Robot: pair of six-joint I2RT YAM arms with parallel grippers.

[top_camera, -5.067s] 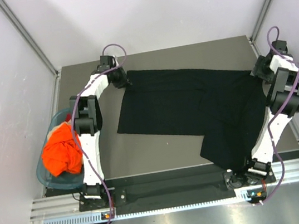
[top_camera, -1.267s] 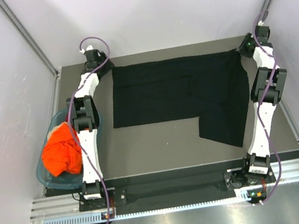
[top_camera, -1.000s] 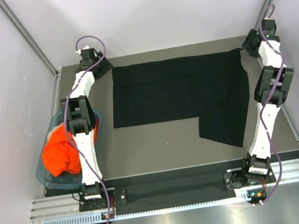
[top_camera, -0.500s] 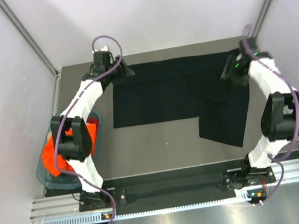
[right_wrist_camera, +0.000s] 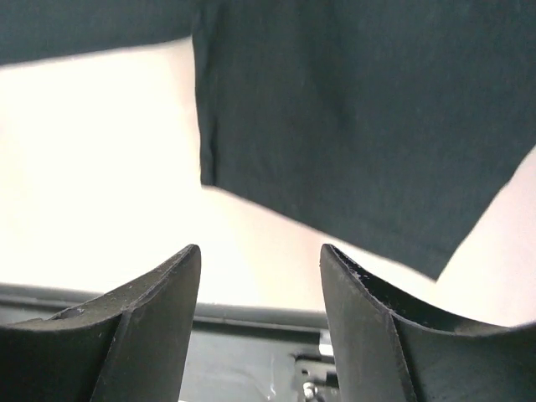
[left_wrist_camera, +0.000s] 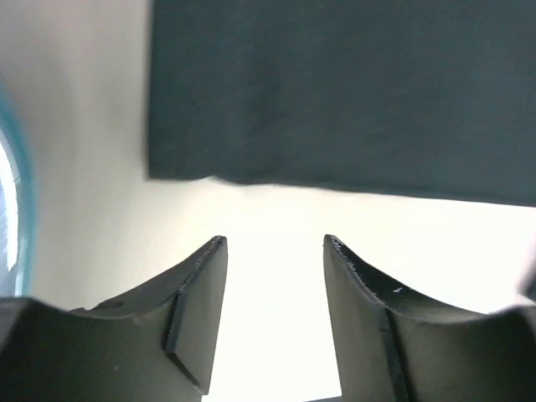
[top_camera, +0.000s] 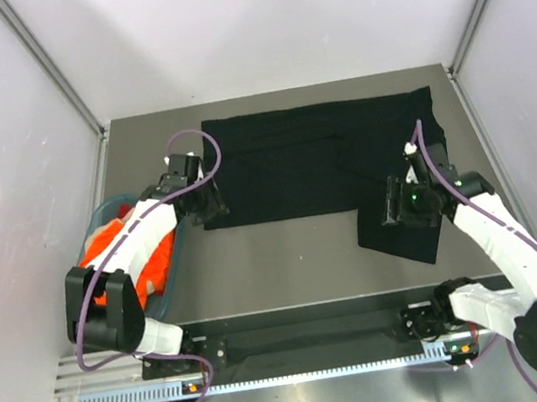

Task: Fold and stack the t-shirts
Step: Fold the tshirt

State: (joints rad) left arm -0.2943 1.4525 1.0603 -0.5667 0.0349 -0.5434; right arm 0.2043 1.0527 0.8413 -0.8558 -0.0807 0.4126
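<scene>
Along the table's (top_camera: 287,259) far edge the black t-shirt (top_camera: 312,154) lies spread flat and released, while the left gripper (left_wrist_camera: 275,240) and right gripper (right_wrist_camera: 260,249) have withdrawn to its near hem, jaws apart and empty, so folding can likely begin.

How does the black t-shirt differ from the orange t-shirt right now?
The black t-shirt lies spread out flat on the table; the orange t-shirt sits crumpled in the teal basket. The right gripper partly hides the black one, while the left arm partly hides the orange one. Neither is neatly folded or stacked yet.
</scene>
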